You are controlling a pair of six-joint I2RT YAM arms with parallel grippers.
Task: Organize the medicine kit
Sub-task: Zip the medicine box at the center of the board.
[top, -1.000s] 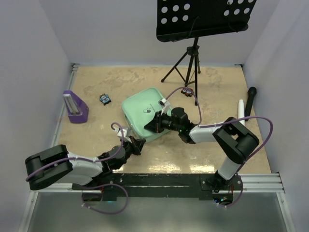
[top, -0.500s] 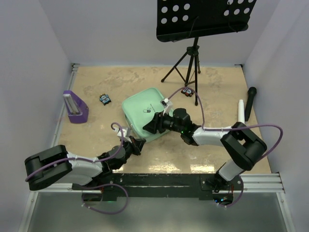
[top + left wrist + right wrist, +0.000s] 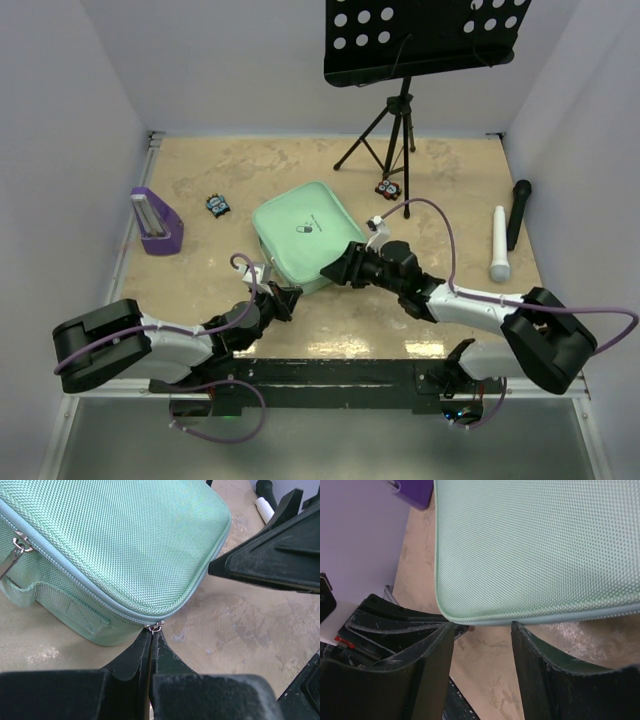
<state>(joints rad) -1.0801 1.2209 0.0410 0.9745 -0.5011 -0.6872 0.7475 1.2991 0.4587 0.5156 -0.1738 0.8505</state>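
The medicine kit (image 3: 300, 236) is a mint-green soft case lying with its lid up on the tan table, its small pill logo facing up. In the left wrist view my left gripper (image 3: 151, 631) is shut on the metal zipper pull (image 3: 156, 626) at the near corner of the medicine kit (image 3: 115, 540). In the top view my left gripper (image 3: 288, 297) sits at the case's near edge. My right gripper (image 3: 336, 272) is open just off the case's near right corner. In the right wrist view my right gripper (image 3: 481, 626) has only bare table between its fingers, below the lid (image 3: 535, 545).
A purple stand (image 3: 156, 222) is at the left, with a small dark item (image 3: 217, 206) beside it. A music stand's tripod (image 3: 395, 135), another small item (image 3: 387, 188), a white microphone (image 3: 498, 245) and a black microphone (image 3: 518, 210) are at the back right. A second zipper pull (image 3: 17, 544) hangs on the case's left side.
My right gripper has opened and drawn back off the lid towards the near right, leaving the lid and its logo uncovered. The left gripper has stayed shut at the zipper.
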